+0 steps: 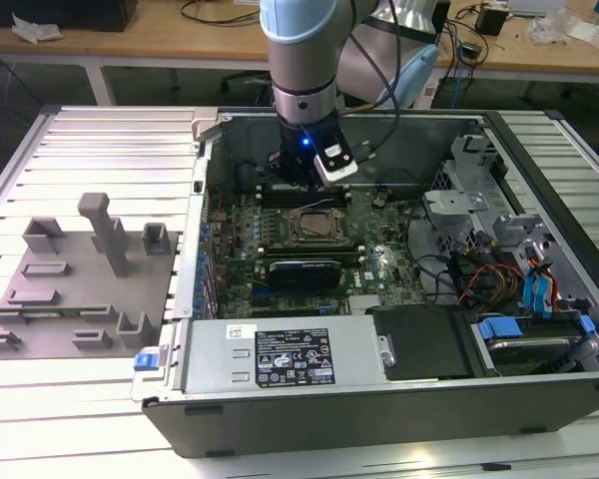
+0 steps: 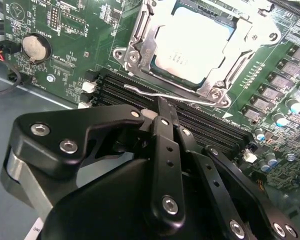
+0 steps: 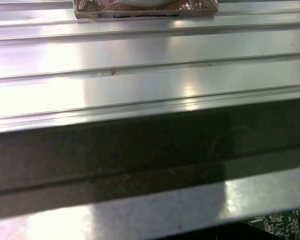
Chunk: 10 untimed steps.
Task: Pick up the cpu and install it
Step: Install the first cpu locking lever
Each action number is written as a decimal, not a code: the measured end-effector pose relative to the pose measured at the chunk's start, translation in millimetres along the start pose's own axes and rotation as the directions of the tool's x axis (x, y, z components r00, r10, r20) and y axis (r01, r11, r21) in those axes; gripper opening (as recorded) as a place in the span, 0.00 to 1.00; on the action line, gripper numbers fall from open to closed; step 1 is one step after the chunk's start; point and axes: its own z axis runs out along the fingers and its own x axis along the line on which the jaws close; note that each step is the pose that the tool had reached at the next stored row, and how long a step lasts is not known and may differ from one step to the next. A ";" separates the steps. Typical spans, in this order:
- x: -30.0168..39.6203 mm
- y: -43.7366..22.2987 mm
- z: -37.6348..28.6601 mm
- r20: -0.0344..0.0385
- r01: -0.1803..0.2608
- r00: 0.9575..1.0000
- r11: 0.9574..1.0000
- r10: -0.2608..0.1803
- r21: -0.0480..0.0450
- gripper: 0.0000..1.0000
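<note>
The cpu (image 2: 190, 45) lies flat in its socket on the green circuit board (image 2: 80, 30), a thin square with a pale, satin silver-grey top that catches the light. A bright steel frame (image 2: 139, 50) with round screw heads at its corners borders it, and a thin wire lever (image 2: 190, 100) runs along the frame's near edge. The gripper (image 2: 160, 106) is matt black metal, its bolted link bars folded in so that the fingers meet at a narrow tip with nothing between them. That tip hovers over the long black memory slots (image 2: 210, 122) just beside the socket, apart from the chip. A round silver coin battery (image 2: 35, 46) sits off to one side on the board. The board lies in an open dark grey metal computer case (image 1: 379, 399) on a ribbed aluminium table (image 1: 110, 150). Toward the exterior view's left lies a dull grey plastic tray (image 1: 40, 329) with upright blocks.
</note>
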 end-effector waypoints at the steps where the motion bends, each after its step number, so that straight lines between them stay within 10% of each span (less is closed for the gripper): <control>1: -0.2 0.2 -1.5 0.000 0.000 1.000 1.000 0.000 0.000 0.11; 10: -1.1 0.0 -7.5 0.010 -0.006 1.000 1.000 0.006 0.000 0.11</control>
